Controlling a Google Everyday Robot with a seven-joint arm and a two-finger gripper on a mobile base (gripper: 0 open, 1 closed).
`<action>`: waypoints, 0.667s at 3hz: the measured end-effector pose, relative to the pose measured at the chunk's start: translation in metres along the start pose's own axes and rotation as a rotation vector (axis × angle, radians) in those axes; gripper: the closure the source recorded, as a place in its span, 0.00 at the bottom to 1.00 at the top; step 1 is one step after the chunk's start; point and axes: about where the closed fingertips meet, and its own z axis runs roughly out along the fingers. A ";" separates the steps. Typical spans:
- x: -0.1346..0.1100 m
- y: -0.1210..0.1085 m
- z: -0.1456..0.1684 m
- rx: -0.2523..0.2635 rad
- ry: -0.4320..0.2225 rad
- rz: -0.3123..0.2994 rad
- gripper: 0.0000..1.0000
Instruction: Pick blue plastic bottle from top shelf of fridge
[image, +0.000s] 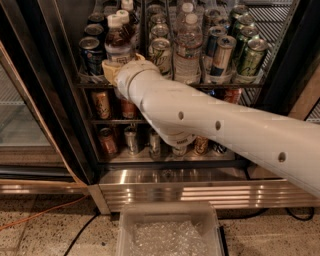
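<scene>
Liquid, dark and brownish, fills the blue plastic bottle, which stands with its white cap up at the front of a left-hand lane on the top shelf of the fridge. Its pale label faces out, and its lower part is hidden behind the gripper, a cream-coloured piece right at the bottle's base, at the level of the shelf's front rail. It has hold of the bottle. A second bottle with a white cap stands just behind the first in the same lane. The white arm reaches in from the lower right, crossing in front of the lower racks and covering much of them. Just left of the bottle stand dark blue cans; to its right is a pale can with green print, then clear water bottles, a silver and blue can and green cans at the far right. Below, two shorter racks hold more cans, partly behind the arm. Under them runs the brushed steel base. On the speckled floor in front sits a clear plastic bin, and an orange cable trails off to the left.
</scene>
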 end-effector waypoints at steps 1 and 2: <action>-0.002 -0.010 -0.010 -0.076 0.045 0.048 1.00; -0.007 -0.016 -0.021 -0.162 0.080 0.053 1.00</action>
